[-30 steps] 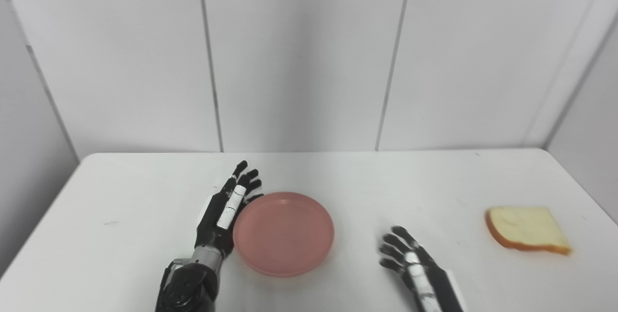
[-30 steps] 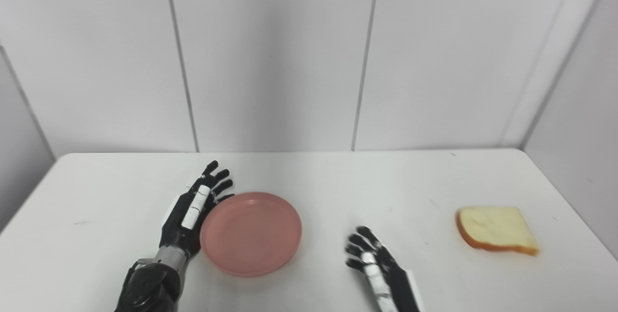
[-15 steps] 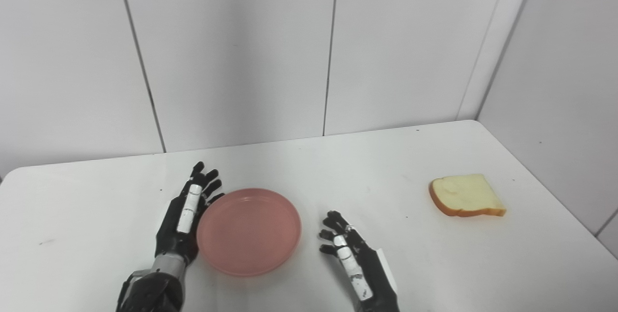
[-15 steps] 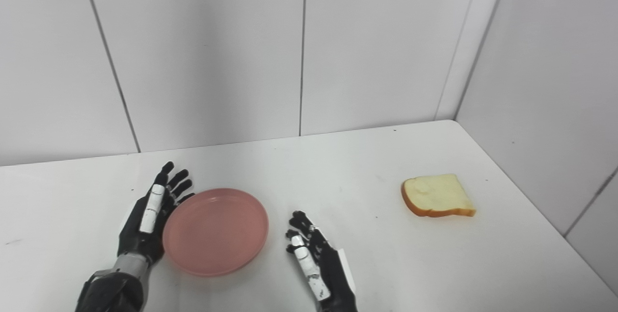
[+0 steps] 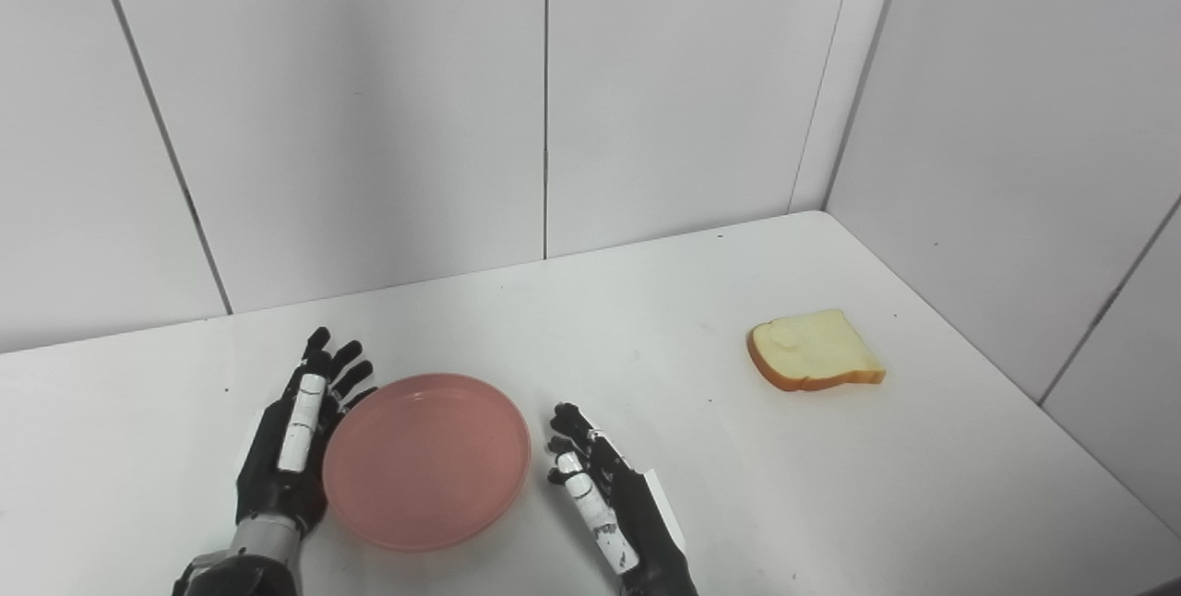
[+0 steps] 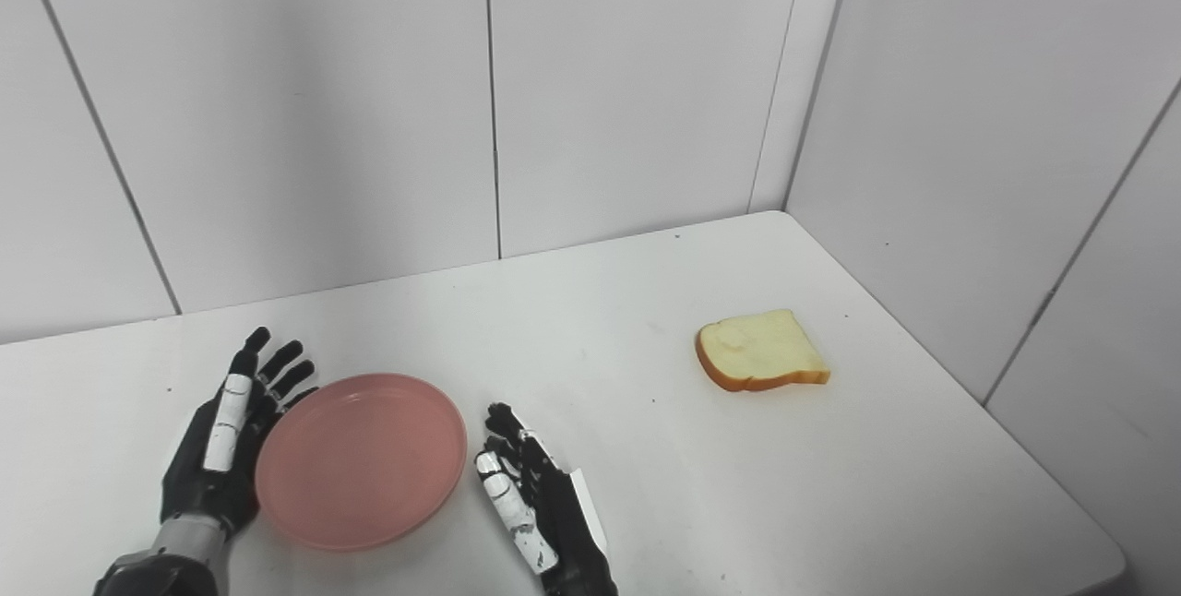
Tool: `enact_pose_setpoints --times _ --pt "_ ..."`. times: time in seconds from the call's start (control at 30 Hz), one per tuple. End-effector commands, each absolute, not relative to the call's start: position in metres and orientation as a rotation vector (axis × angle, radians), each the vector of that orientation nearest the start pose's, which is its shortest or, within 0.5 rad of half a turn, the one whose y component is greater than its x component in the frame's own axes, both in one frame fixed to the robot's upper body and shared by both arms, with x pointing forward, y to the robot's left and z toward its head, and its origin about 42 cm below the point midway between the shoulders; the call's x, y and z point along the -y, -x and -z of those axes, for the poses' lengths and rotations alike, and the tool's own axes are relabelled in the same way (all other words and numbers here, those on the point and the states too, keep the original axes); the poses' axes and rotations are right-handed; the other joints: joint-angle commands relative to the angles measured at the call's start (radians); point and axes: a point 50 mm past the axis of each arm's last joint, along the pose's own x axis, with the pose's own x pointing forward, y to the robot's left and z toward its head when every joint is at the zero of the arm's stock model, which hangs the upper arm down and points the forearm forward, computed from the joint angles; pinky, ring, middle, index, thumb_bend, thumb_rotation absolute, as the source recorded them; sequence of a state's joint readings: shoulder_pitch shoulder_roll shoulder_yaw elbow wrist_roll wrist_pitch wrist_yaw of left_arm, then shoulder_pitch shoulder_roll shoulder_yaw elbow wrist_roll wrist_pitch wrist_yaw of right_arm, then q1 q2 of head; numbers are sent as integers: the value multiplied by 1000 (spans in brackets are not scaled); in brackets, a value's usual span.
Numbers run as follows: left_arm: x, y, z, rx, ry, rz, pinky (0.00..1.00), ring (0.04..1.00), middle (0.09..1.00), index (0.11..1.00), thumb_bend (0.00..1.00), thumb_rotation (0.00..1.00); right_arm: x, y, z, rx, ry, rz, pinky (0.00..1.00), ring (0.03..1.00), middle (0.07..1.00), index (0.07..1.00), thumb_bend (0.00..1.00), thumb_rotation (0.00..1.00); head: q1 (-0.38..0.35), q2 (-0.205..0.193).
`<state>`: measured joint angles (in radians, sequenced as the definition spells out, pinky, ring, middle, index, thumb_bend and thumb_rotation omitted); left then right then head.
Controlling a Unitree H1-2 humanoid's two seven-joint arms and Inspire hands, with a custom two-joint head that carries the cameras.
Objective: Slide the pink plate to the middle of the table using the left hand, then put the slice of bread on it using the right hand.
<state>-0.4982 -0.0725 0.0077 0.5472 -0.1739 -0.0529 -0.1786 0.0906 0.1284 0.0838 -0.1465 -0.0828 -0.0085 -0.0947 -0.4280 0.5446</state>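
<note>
- the whole view has swung toward the right end of the table (image 5: 646, 347) since the earlier pictures, so most of the apparent shift is the head turning, not the objects; against that, the right hand (image 5: 600, 494) now sits nearer the plate's right edge than it did a second ago.
- the pink plate (image 5: 426, 459) lies flat, and its place beside the left hand looks unchanged, so the slide seems to have stopped.
- the left hand (image 5: 291, 435) stands on edge against the plate's left rim, fingers straight and a little spread, holding nothing.
- the right hand is likewise empty, fingers extended and slightly apart, resting low near the table just beside the plate's right rim; whether it touches the rim i cannot tell.
- the slice of bread (image 5: 814, 351) lies flat well apart from both hands, near the table's right edge and close to the side wall (image 5: 1015, 162).
- judgement: the plate step looks finished or nearly so, and the head turning toward the bread suggests the second step is about to start.
- the next move would call for the right hand to travel over to the bread and get its fingers under or around a thin, soft slice lying flat, which may be awkward to lift cleanly.
</note>
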Motion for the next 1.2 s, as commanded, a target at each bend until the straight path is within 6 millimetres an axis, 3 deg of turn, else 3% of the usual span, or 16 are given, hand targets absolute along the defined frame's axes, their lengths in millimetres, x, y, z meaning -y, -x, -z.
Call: enact_pose_setpoints --times 0.0,0.1,0.2,0.4,0.5,0.6,0.7,0.77,0.93,0.97,1.03,1.17 --pt "-128 -426 -107 -72 197 319 772 874 895 962 895 768 157 -251 -120 60 -134 81 787 855 885 885 676 852 -7 5" --pt "-131 -427 -106 -71 188 320 756 868 885 956 908 767 167 -250 -135 101 -173 129 801 858 882 879 718 813 -21 10" --pt "-133 -430 -105 -75 185 323 738 860 885 954 920 766 186 -251 -163 178 -160 163 821 854 882 882 784 788 -27 11" --pt "-132 -434 -100 -75 179 325 742 854 871 949 919 767 229 -257 -214 367 -4 159 778 814 836 878 783 762 -23 13" --pt "-130 -434 -100 -78 188 328 758 866 874 948 885 753 260 -262 -258 484 156 151 731 766 810 865 753 698 -18 18" --pt "-129 -434 -99 -78 183 326 746 864 864 947 868 756 285 -268 -293 513 268 169 695 781 807 845 792 611 -20 18" --pt "-128 -433 -99 -75 181 325 735 861 863 944 869 757 301 -272 -313 482 348 200 665 786 820 855 869 593 -17 19" --pt "-126 -433 -100 -74 186 330 739 866 869 944 867 753 310 -274 -322 463 377 230 659 779 827 865 865 524 -15 19" --pt "-123 -432 -101 -79 193 330 742 869 878 950 864 757 334 -288 -338 456 458 290 666 774 813 862 851 466 -11 13" --pt "-123 -432 -101 -80 193 329 741 867 875 950 863 758 337 -289 -340 453 468 292 673 788 822 871 863 468 -11 13" --pt "-123 -432 -101 -74 189 329 734 861 874 951 851 757 350 -294 -351 440 559 248 788 872 873 910 917 533 -10 12" --pt "-124 -431 -101 -74 196 330 744 861 875 954 852 745 385 -302 -379 386 948 103 919 969 959 961 963 573 -9 10"
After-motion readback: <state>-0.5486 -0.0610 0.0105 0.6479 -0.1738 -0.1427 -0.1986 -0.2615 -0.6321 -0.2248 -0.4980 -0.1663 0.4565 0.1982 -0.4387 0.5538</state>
